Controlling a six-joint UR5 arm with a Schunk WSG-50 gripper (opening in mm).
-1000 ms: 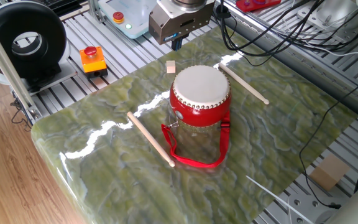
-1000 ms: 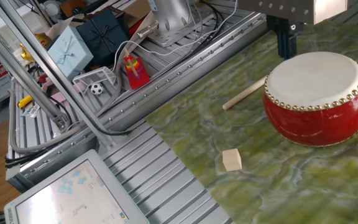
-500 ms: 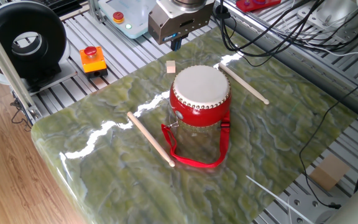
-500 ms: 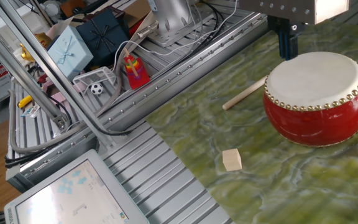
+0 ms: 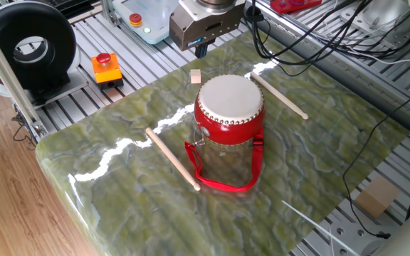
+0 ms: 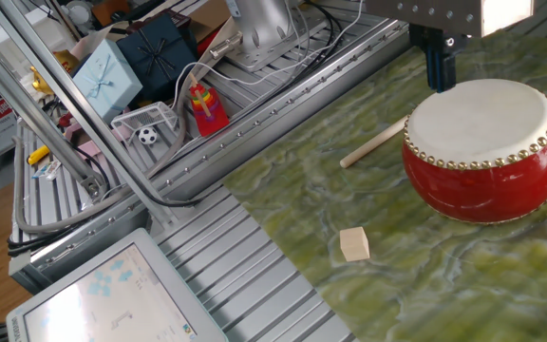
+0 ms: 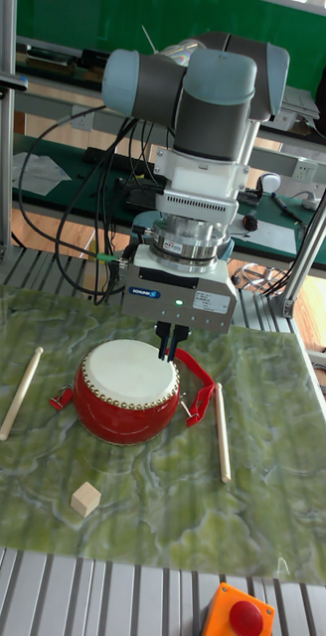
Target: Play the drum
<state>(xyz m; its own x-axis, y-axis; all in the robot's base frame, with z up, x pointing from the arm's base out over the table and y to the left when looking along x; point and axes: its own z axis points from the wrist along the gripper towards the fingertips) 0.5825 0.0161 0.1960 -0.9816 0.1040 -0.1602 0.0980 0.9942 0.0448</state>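
The hand [image 7: 169,341], fingers together and holding nothing, hangs well above the far rim of the drum [image 7: 126,390], which sits mid-tabletop [image 7: 272,517] with its skin facing up, below.

The drum [image 7: 126,390] stands on the mat [image 5: 319,149] between two sticks [image 7: 20,394] [image 7: 222,419]; the gripper [image 7: 169,342] hangs well above its rim, a wooden block [image 7: 84,498] nearby.
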